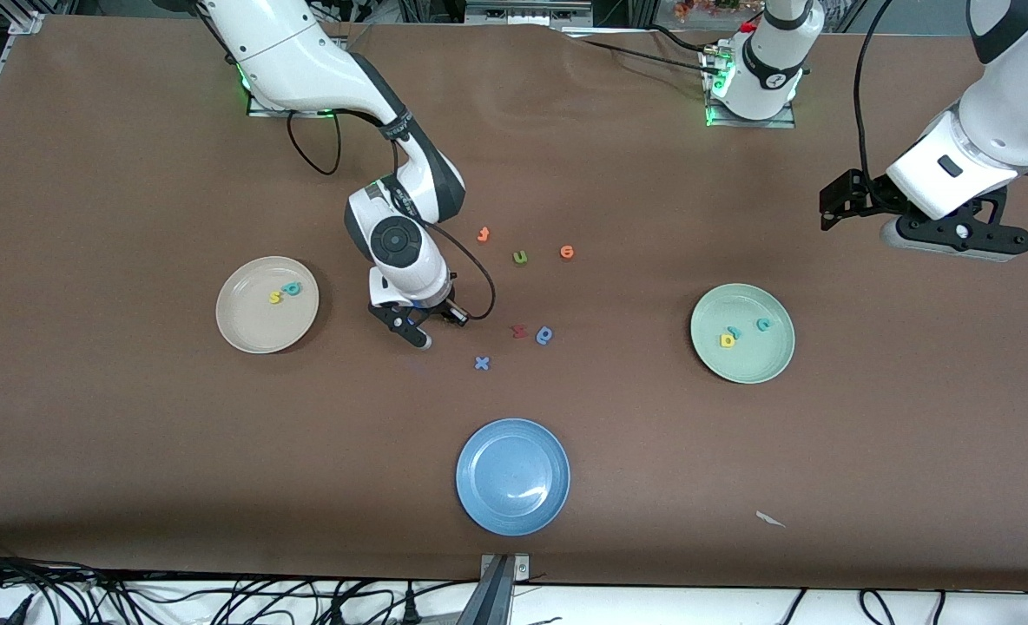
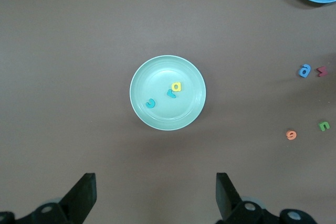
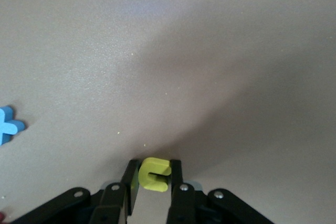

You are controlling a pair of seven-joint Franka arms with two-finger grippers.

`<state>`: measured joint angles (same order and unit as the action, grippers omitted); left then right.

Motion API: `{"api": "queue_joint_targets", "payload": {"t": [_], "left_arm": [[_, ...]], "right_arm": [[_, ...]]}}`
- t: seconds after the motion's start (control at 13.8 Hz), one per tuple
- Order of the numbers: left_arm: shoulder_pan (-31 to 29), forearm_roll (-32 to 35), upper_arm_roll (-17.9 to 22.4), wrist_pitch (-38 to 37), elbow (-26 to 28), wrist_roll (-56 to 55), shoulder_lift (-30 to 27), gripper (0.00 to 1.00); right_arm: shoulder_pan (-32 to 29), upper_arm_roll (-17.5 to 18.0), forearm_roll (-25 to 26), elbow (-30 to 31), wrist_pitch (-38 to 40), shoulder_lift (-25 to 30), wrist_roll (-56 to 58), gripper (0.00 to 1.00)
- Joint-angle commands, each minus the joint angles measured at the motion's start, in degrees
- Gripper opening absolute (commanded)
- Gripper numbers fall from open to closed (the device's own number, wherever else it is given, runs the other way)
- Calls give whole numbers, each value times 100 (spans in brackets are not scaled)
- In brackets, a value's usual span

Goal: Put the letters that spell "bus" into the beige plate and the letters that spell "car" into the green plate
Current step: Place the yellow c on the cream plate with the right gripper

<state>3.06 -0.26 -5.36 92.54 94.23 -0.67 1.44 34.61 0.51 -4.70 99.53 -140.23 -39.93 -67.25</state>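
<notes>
The right wrist view is the only one that shows what the right gripper (image 3: 152, 181) has got: its fingers are pinched in on the yellow u (image 3: 154, 173), down at the brown table (image 1: 132, 451). From the front view that gripper (image 1: 417, 332) sits low between the beige plate (image 1: 245, 334) and the loose letters, and the arm's own wrist blocks the u completely, so I can't tell there if it's lifted off the surface yet.

The beige plate has the yellow s (image 1: 275, 298) and the teal b (image 1: 291, 288) in it, touching or close to it.

The left gripper (image 2: 155, 195) hangs over the left arm's end of the table with jaws spread wide and nothing in them; the arm waits. Its wrist view looks straight down on the green plate (image 2: 157, 120) and reads the contents better: teal c (image 2: 150, 103), teal r (image 2: 170, 94), yellow a (image 2: 177, 86).

Loose stuff mid-table: a green u (image 1: 520, 257), orange e (image 1: 567, 252), orange t (image 1: 484, 234), a red letter (image 1: 519, 331) just beside the blue a (image 1: 544, 335), and a blue x (image 1: 482, 363). The blue plate (image 1: 479, 503) sits nearest the front camera.
</notes>
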Motion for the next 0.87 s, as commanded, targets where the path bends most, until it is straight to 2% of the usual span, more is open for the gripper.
{"api": "queue_joint_targets", "payload": {"t": [0.0,0.14,0.43,0.65,0.8], "left_arm": [[-16,-150,0,-78,-37,50,-21,100],[-16,-150,0,-78,-37,50,-21,100],[-16,-150,0,-70,-37,50,-21,100],[-7,-150,0,-78,-37,41,-21,100],[2,-150,0,-78,-37,41,-21,100]], "right_arm": [[-287,-25,-40,-75,625,326,666,2],[-708,-25,-14,249,970,844,1369,2],[-1613,-16,108,1399,1103,1811,3083,2],[-2097,-7,644,2068,964,2147,3586,2],[-2318,-7,725,2254,709,2104,3920,4]]}}
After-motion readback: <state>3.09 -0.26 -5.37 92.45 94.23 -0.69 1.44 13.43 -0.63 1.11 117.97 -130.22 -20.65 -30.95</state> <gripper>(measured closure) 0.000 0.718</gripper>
